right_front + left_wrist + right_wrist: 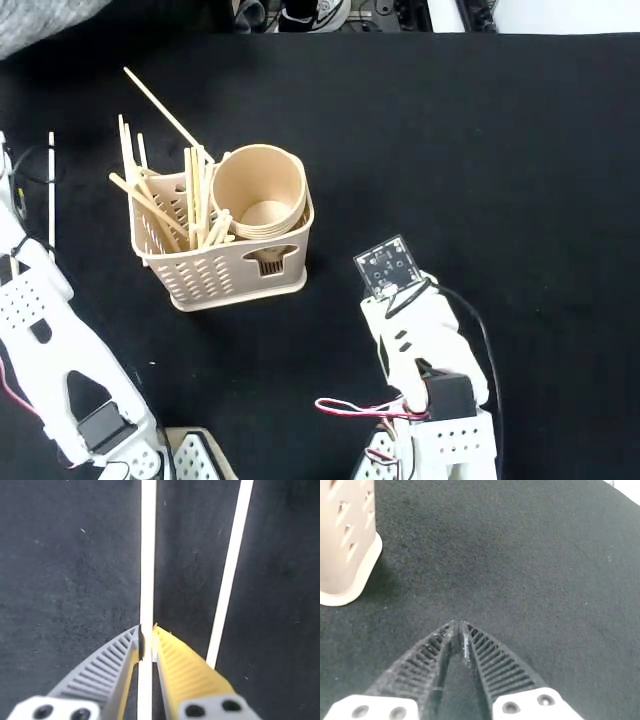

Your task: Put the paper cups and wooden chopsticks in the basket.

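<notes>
Left wrist view: left pincer point(147, 631) clamped on one chopstick point(148, 555); second chopstick point(232, 565) lies just beside.
Basket point(225, 265): well apart from that pincer.
Risk: thin stick could pivot or slip loose.

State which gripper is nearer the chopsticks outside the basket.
Left. The left gripper is shut on one chopstick, the other chopstick beside it; the right gripper sits beyond the basket.
</notes>
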Motion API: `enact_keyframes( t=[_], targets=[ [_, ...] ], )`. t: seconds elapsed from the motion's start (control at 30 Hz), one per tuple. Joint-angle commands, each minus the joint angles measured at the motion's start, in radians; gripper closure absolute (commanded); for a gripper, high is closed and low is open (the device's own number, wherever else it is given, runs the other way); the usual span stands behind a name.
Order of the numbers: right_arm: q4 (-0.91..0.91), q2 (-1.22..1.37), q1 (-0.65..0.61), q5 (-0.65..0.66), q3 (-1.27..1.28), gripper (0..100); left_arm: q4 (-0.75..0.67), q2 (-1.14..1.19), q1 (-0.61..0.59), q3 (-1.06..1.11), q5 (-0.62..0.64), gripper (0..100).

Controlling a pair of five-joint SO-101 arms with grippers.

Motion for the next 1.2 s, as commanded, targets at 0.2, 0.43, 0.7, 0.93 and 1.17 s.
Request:
enact_keyframes(
  t=[0.2, 0.43, 0.7, 0.93, 1.17],
  targets=[
    [0.002, -0.081, 0.009, 0.011, -0.004, 98.6, -0.103, 0.107, -0.007, -0.048, -0.009, 89],
    [0.002, -0.081, 0.009, 0.011, -0.004, 98.6, -0.098, 0.127, -0.005, -0.048, -0.014, 85],
    [0.002, -0.081, 0.009, 0.011, -0.004, 98.6, -0.083, 0.127, -0.001, -0.041, -0.011, 97],
    [0.002, -0.081, 0.009, 0.011, -0.004, 98.6, 0.009, 0.044, 0.016, -0.093, 0.035, 97],
    [0.002, -0.081, 0.009, 0.011, -0.004, 98.6, 0.012, -0.167, 0.015, -0.016, 0.218, 97]
  ],
)
